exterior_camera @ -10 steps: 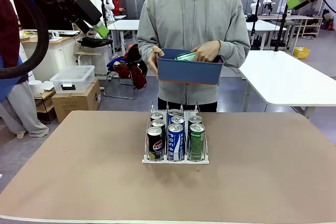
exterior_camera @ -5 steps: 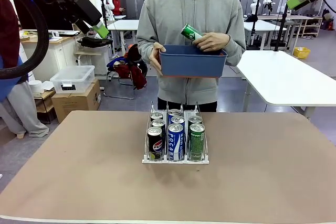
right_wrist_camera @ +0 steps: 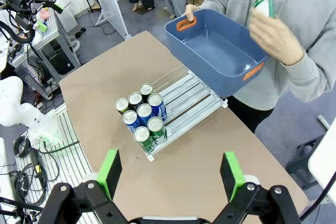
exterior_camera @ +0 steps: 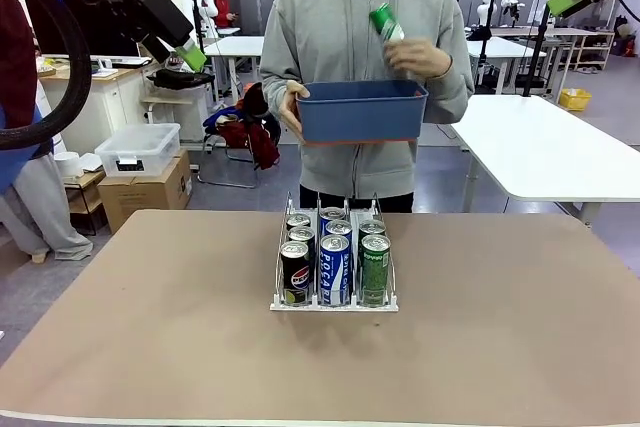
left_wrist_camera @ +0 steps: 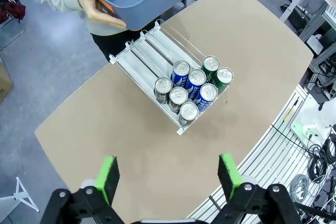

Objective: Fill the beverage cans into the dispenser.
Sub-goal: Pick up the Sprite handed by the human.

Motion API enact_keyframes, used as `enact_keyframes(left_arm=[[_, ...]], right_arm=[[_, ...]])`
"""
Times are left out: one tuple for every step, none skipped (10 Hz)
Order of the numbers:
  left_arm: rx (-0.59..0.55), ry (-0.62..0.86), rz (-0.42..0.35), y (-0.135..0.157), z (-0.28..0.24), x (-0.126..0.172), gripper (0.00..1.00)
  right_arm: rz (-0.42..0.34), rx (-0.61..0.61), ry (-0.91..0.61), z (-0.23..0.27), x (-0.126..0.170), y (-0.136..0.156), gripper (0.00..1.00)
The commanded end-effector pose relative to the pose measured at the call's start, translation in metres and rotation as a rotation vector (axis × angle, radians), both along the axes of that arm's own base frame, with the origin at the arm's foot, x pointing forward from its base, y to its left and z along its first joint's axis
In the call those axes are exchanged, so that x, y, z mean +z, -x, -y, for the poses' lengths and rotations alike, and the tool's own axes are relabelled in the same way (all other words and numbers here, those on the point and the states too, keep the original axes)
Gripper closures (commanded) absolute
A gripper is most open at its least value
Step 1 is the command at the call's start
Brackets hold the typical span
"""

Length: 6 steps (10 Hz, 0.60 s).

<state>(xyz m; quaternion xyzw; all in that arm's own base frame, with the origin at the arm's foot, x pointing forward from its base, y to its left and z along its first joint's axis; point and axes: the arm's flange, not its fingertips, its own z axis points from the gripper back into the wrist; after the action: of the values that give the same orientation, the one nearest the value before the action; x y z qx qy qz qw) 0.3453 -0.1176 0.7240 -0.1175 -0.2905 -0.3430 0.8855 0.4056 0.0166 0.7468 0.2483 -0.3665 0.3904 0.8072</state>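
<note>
Hovering high above the table, left claw spread wide and empty, right claw likewise, touching nothing.

The desk in front of me is a broad brown top with a pale edge along my side and rounded corners; directly on it sits the dispenser, a low white-based rack of thin rails, flat on the surface near the middle; its three lanes run from my side toward the far edge.
</note>
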Motion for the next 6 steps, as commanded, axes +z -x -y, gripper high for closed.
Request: enact_keyframes(left_arm=[[-0.009, 0.009, -0.003, -0.0001, -0.0010, 0.0001, 0.00], [-0.009, 0.009, -0.003, -0.0001, -0.0010, 0.0001, 0.00], [-0.009, 0.009, -0.003, -0.0001, -0.0010, 0.0001, 0.00], [-0.009, 0.009, -0.003, -0.0001, -0.0010, 0.0001, 0.00], [-0.009, 0.009, -0.003, -0.0001, -0.0010, 0.0001, 0.00], [-0.009, 0.009, -0.003, -0.0001, -0.0010, 0.0001, 0.00]], right_arm=[[-0.002, 0.000, 0.000, -0.0003, -0.0008, 0.0002, 0.00], [-0.002, 0.000, 0.000, -0.0003, -0.0008, 0.0002, 0.00], [-0.002, 0.000, 0.000, -0.0003, -0.0008, 0.0002, 0.00], [-0.002, 0.000, 0.000, -0.0003, -0.0008, 0.0002, 0.00], [-0.002, 0.000, 0.000, -0.0003, -0.0008, 0.0002, 0.00], [-0.002, 0.000, 0.000, -0.0003, -0.0008, 0.0002, 0.00]])
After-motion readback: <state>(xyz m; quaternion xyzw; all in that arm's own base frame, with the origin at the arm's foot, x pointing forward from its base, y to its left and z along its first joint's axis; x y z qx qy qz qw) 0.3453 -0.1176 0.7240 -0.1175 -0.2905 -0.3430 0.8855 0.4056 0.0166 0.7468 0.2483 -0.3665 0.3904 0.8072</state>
